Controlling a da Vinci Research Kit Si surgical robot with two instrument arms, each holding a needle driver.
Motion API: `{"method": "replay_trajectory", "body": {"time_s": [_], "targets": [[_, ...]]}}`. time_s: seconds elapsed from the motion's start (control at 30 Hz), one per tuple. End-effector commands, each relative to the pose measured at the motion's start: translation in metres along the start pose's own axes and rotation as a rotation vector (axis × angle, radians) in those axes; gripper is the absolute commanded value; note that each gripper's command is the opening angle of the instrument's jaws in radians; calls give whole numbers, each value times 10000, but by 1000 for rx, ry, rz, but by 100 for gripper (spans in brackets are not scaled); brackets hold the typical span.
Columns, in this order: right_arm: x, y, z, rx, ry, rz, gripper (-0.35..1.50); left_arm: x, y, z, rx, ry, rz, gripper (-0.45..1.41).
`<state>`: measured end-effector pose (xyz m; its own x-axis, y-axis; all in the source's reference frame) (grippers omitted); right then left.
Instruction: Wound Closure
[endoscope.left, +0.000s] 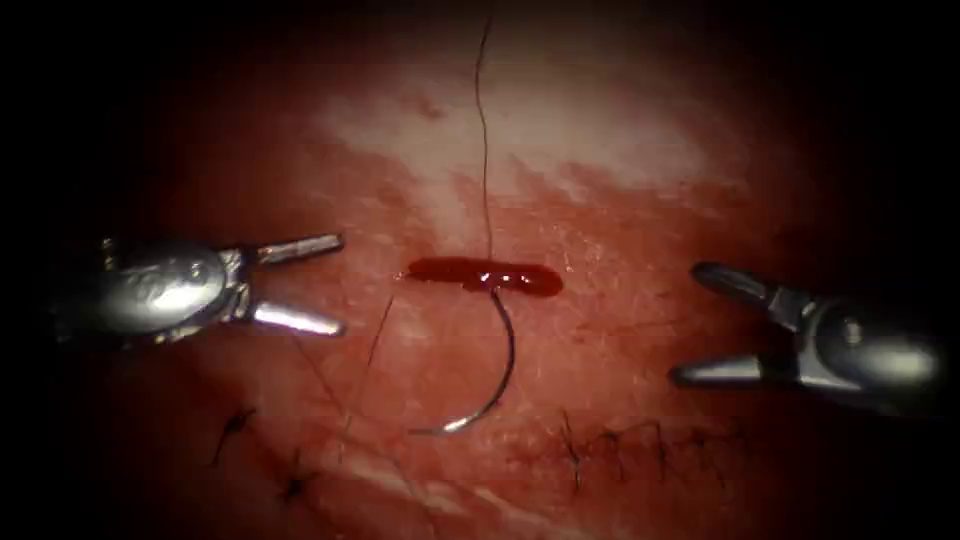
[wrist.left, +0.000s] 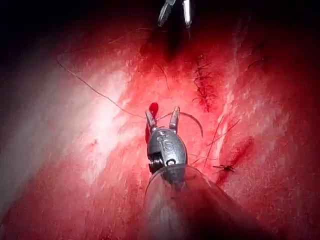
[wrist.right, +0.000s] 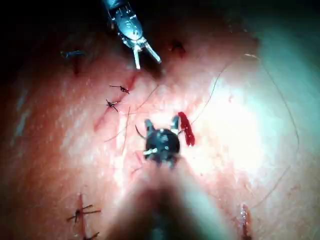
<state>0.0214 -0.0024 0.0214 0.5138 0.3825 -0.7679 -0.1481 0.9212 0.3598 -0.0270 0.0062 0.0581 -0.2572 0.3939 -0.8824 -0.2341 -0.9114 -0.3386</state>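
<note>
A short cut (endoscope.left: 485, 275) filled with red fluid lies across the middle of the tissue (endoscope.left: 600, 200). The curved needle (endoscope.left: 495, 385) rests on the tissue just in front of the cut. Its thread end sits at the red fluid and its tip (endoscope.left: 418, 432) points left; neither tool holds it. I cannot tell whether that end is in the tissue. Thread (endoscope.left: 485, 130) runs from the cut straight to the far side. My left tool (endoscope.left: 340, 284) hovers left of the cut, open and holding nothing. My right tool (endoscope.left: 686, 323) hovers right of it, open and holding nothing. The wrist views show the same open jaws (wrist.left: 162, 112) (wrist.right: 161, 121).
Older dark stitches (endoscope.left: 640, 440) line a closed cut at the near right, and more knots (endoscope.left: 235, 425) sit at the near left. A loose thread (endoscope.left: 365, 360) slants down from the cut's left end. More stitches (wrist.right: 80, 212) show in the right wrist view.
</note>
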Motion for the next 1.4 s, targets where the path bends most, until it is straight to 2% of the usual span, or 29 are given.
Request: {"method": "replay_trajectory", "body": {"time_s": [0.03,0.27,0.4,0.63,0.8,0.9,1.1,1.27,1.4], "targets": [[-2,-4,8,3,0,1,67,-6,3,7,-1,-1,-1,33],[1,-6,4,-4,18,3,74,-2,12,13,-3,-43,-1,41],[-1,-8,1,-1,19,0,74,3,21,25,-3,-86,-48,48],[2,-8,4,-5,18,3,74,7,47,45,26,-281,-132,49],[5,-10,11,-11,17,5,74,7,63,62,59,-369,-221,58],[6,-12,14,-13,17,6,74,2,70,69,97,-423,-259,70],[8,-15,15,-13,18,6,74,-15,73,80,174,-583,-240,75],[7,-16,16,-14,18,5,72,-30,75,91,213,-651,-233,75],[7,-18,19,-16,18,4,72,-42,75,100,222,-677,-199,63]]}}
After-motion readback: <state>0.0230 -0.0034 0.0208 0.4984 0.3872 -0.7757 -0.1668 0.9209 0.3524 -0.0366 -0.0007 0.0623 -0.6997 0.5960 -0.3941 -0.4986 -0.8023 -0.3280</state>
